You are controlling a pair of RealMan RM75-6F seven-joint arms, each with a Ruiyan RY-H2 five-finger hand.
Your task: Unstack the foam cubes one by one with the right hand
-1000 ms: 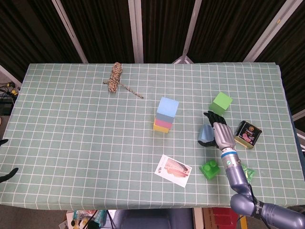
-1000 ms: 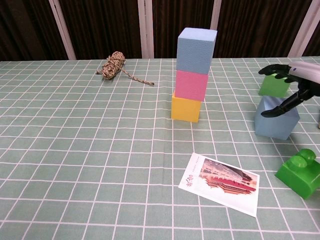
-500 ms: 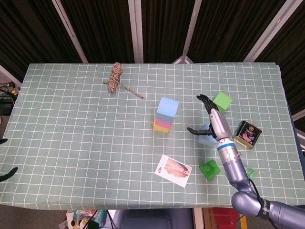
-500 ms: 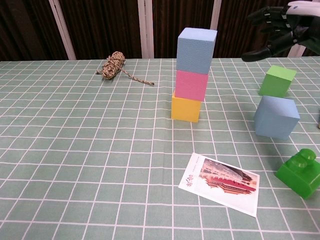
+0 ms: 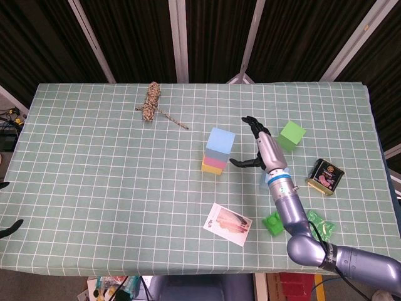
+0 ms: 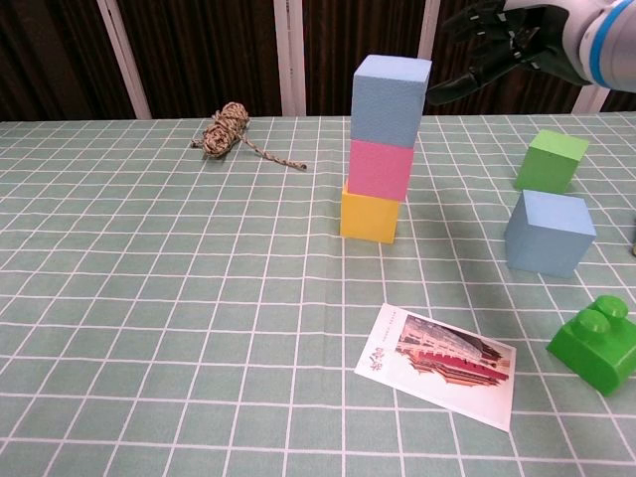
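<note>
A stack of three foam cubes stands mid-table: a light blue cube (image 6: 391,99) (image 5: 220,140) on a pink cube (image 6: 380,169) on a yellow cube (image 6: 370,216). My right hand (image 6: 494,42) (image 5: 259,147) hovers open in the air just right of the stack's top, fingers spread, holding nothing. A second light blue cube (image 6: 550,232) and a green cube (image 6: 549,161) (image 5: 292,135) sit apart on the cloth at the right. My left hand shows only as dark fingertips (image 5: 9,229) at the left edge of the head view.
A green toy brick (image 6: 599,348) and a picture card (image 6: 439,364) lie in front. A coil of rope (image 6: 225,129) is at the back left. A dark tin (image 5: 325,175) sits right of the arm. The checked green cloth (image 6: 149,298) covers the table.
My right hand has let go of the second light blue cube, risen and moved left toward the top of the stack. The cube stays on the cloth.
</note>
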